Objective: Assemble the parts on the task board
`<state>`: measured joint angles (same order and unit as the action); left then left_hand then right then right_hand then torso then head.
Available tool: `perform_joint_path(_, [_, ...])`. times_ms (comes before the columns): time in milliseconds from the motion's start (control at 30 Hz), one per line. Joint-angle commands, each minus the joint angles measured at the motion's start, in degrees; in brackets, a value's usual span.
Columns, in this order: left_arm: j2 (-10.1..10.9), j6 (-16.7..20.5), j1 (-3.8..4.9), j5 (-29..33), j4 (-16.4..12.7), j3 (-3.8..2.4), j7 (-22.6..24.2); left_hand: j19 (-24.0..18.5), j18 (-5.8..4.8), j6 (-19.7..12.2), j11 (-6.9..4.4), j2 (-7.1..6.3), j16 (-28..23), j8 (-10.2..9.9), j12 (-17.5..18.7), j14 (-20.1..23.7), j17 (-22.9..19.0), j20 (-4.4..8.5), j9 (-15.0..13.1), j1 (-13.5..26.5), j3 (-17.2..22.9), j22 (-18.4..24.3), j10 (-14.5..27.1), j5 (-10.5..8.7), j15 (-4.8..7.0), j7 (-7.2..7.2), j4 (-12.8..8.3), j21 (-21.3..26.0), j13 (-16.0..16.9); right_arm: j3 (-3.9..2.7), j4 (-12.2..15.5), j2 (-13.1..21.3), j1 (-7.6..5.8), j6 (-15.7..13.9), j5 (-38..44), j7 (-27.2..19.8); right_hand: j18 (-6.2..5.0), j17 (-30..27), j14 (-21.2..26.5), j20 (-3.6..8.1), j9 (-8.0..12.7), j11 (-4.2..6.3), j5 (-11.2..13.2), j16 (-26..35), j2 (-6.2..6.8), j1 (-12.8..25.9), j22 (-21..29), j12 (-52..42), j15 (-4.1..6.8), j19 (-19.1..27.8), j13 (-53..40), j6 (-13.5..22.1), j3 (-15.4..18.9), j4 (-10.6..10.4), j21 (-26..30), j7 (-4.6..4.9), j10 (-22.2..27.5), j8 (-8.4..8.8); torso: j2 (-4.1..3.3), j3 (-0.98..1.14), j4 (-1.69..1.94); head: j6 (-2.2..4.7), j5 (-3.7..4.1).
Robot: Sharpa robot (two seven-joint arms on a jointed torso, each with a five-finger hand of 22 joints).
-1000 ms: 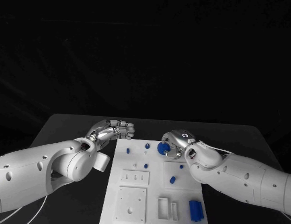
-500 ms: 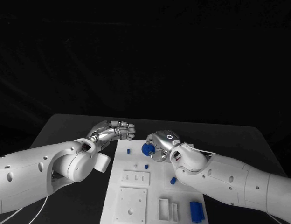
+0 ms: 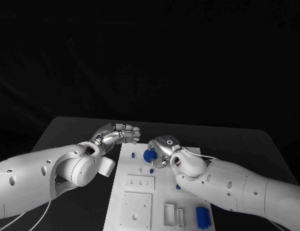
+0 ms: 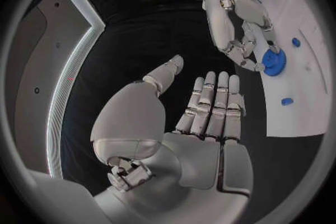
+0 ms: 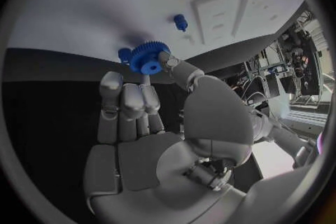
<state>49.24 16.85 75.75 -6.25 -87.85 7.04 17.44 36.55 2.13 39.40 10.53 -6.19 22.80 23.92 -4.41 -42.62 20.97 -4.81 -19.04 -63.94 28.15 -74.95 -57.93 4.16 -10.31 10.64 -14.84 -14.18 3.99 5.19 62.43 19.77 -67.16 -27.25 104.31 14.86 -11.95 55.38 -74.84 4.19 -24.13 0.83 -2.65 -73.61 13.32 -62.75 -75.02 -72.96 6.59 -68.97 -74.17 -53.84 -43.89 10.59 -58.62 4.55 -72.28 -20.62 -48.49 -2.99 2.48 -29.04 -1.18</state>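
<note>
- The right hand (image 3: 165, 150) pinches a blue gear (image 3: 150, 155) between thumb and fingertip, its other fingers loosely extended beside it; the pinch leaves the gear's centre hole uncovered, probably so it can be dropped over a peg.
- Seen from the right wrist, the gear (image 5: 148, 57) sits at the very tips of the hand, toothed rim showing, just above the task board (image 3: 195, 159) surface.
- Taking the task board as landmark: the gear hangs over its far end, near a small blue peg (image 5: 181, 22) and just beside another blue stub (image 5: 125, 55) partly hidden behind it.
- The left hand (image 3: 117, 134) holds nothing, fingers together and fairly straight; it waits just off the task board's far left corner, likely to stay clear or steady the plate.
- More blue parts lie toward the task board's near end, among them a blue block (image 3: 203, 215) at the near right.
</note>
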Motion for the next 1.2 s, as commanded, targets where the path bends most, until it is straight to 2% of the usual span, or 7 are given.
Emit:
perform_joint_path(33, [-0.1, -0.1, 0.11, -0.2, 0.0, -0.06, 0.3, -0.4, 0.63, 0.1, -0.10, 0.31, -0.3, -0.3, 0.4, 0.3, -0.1, 0.12, 0.0, 0.3, 0.0, -1.2, -0.1, -0.05, -0.14, 1.46, -0.4, 0.2, 0.0, 0.04, -0.2, -0.3, 0.07, 2.4, 1.1, 0.4, -3.05, 0.1, 0.1, 0.33, -0.9, 0.02, -0.2, 0.2, 0.34, 0.1, -0.9, 0.4, 0.44, 0.1, 0.2, -3.7, -0.1, -0.3, -0.3, 1.01, 0.5, -0.16, 0.04, 0.11, -0.19, -0.08, -0.20])
perform_joint_path(200, [-0.1, -0.2, 0.11, -0.2, 0.0, -0.07, 0.3, -0.4, 0.63, 0.1, -0.10, 0.29, -0.3, -0.3, 0.4, 0.3, -0.1, 0.12, 0.0, 0.3, 0.0, -1.2, -0.1, -0.05, -0.15, 1.47, -0.4, 0.2, 0.0, 0.05, -0.5, -0.4, 0.16, 3.5, 0.9, 1.1, -3.05, 0.1, 0.2, 0.32, -0.9, -0.05, -0.2, 0.4, 0.60, 0.3, -0.9, 0.8, 0.37, 0.2, 0.5, -3.5, 0.0, -0.5, -0.3, 1.09, 1.0, -0.02, 0.02, 0.15, -0.23, -0.14, -0.06])
perform_joint_path(400, [-0.2, -0.3, 0.11, -0.2, 0.1, -0.07, 0.3, -0.4, 0.63, 0.1, -0.09, 0.28, -0.3, -0.3, 0.4, 0.4, -0.1, 0.12, 0.0, 0.3, 0.0, -1.2, -0.1, -0.06, -0.15, 1.47, -0.4, 0.2, 0.0, 0.05, -1.8, -0.9, 0.20, 2.9, 0.5, 1.2, -3.05, 0.0, 0.2, 0.29, -0.9, -0.16, -0.2, 0.5, 0.93, 0.4, -0.9, 1.7, 0.27, 0.3, 1.2, -3.1, 0.0, -0.7, -0.2, 1.20, 1.9, 0.19, 0.04, 0.14, -0.16, -0.22, -0.08])
perform_joint_path(800, [-0.3, -0.2, 0.11, -0.2, 0.1, -0.07, 0.3, -0.4, 0.62, 0.1, -0.09, 0.26, -0.3, -0.4, 0.4, 0.4, -0.1, 0.12, 0.0, 0.3, 0.0, -1.2, -0.1, -0.07, -0.15, 1.48, -0.4, 0.2, 0.0, 0.05, -2.9, -1.5, 0.19, 1.9, -1.0, 1.0, -3.05, 0.0, 0.2, 0.10, -0.2, -1.44, -0.2, 1.1, 2.08, 0.6, -0.7, 5.4, -0.92, 0.7, 4.1, 0.9, 1.0, -1.8, 0.2, 2.55, 5.3, 2.35, 0.03, 0.17, -0.15, -0.15, -0.33])
perform_joint_path(900, [-0.4, -0.3, 0.11, -0.2, 0.2, -0.07, 0.3, -0.4, 0.62, 0.1, -0.09, 0.26, -0.3, -0.4, 0.4, 0.4, -0.1, 0.13, 0.0, 0.3, 0.0, -1.2, -0.1, -0.07, -0.15, 1.48, -0.4, 0.2, 0.0, 0.05, -2.9, -1.7, 0.19, 1.9, -1.0, 1.0, -3.05, 0.0, 0.2, 0.05, 0.2, -1.99, -0.1, 1.2, 2.43, 0.5, -0.7, 6.0, -1.45, 0.7, 4.6, 2.9, 1.4, -1.9, 0.2, 3.13, 5.8, 3.42, 0.06, 0.14, -0.12, -0.12, -0.30])
perform_joint_path(1200, [-0.4, -0.2, 0.11, -0.2, 0.2, -0.07, 0.3, -0.4, 0.61, 0.1, -0.09, 0.24, -0.3, -0.4, 0.4, 0.4, -0.1, 0.13, 0.0, 0.3, 0.0, -1.2, -0.1, -0.07, -0.15, 1.49, -0.5, 0.2, 0.0, 0.05, -2.6, -1.8, 0.19, 2.0, -1.7, 0.7, -3.05, 0.1, 0.2, -0.05, 0.2, -2.38, -0.1, 1.3, 2.76, 0.4, -0.8, 6.5, -1.83, 0.8, 5.0, 4.0, 2.3, -2.0, 0.3, 3.51, 6.3, 3.86, 0.04, 0.19, -0.14, -0.12, -0.39])
